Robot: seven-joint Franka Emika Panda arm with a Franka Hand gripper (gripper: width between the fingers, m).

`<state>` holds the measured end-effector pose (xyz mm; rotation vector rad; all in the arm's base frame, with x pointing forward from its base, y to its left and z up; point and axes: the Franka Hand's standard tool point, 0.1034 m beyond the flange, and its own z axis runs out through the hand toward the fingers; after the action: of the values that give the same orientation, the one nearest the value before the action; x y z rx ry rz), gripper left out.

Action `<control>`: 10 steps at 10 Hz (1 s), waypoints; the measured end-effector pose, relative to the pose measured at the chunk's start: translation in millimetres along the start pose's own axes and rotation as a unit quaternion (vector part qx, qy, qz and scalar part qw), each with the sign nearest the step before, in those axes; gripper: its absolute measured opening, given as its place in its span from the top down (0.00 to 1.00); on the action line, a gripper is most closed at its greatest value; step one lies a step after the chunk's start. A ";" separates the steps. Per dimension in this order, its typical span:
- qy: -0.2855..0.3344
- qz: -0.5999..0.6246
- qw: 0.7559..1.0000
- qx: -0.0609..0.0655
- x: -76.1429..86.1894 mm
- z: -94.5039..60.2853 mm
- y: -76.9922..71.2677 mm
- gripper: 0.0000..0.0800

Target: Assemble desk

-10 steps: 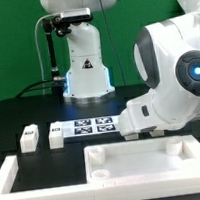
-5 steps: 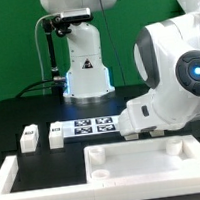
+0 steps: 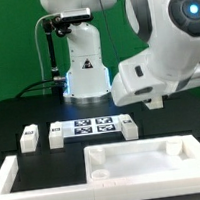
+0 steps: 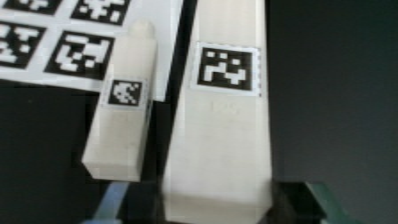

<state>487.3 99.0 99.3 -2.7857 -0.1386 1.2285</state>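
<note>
One leg (image 4: 214, 130) sits clamped squarely in the pincer (image 4: 217, 208).

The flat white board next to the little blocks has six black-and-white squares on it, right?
Not six. The marker board next to the little blocks has four black-and-white squares on it, two rows of two. The exterior view shows this.

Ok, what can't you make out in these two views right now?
Gripper: hidden behind the arm in the exterior view; mostly cut off by the wrist view's edge, but its finger tips show, closed on a leg.
Tabletop: its near edge is cut off by the exterior view's frame.
Leg tags: too small to read in the exterior view.
</note>
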 end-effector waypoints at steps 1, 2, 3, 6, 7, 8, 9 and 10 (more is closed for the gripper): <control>0.038 0.000 0.999 -0.001 7.7 -1.0 -0.6 0.65; 0.082 0.002 0.997 -0.004 8.9 -3.0 -0.4 0.65; 0.107 0.002 0.994 -0.006 8.3 -5.1 -0.6 0.65; 0.193 -0.015 0.981 -0.010 -8.0 -72.6 0.3 0.65; 0.216 -0.017 0.976 -0.011 -8.2 -89.9 -0.7 0.65; 0.257 -0.016 0.966 -0.013 -1.1 -91.6 -0.3 0.65; 0.289 -0.015 0.957 -0.015 -0.3 -92.8 0.6 0.65; 0.331 -0.014 0.943 -0.018 0.9 -95.6 1.7 0.65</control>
<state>558.6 92.8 162.6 -3.0316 -0.1455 0.2317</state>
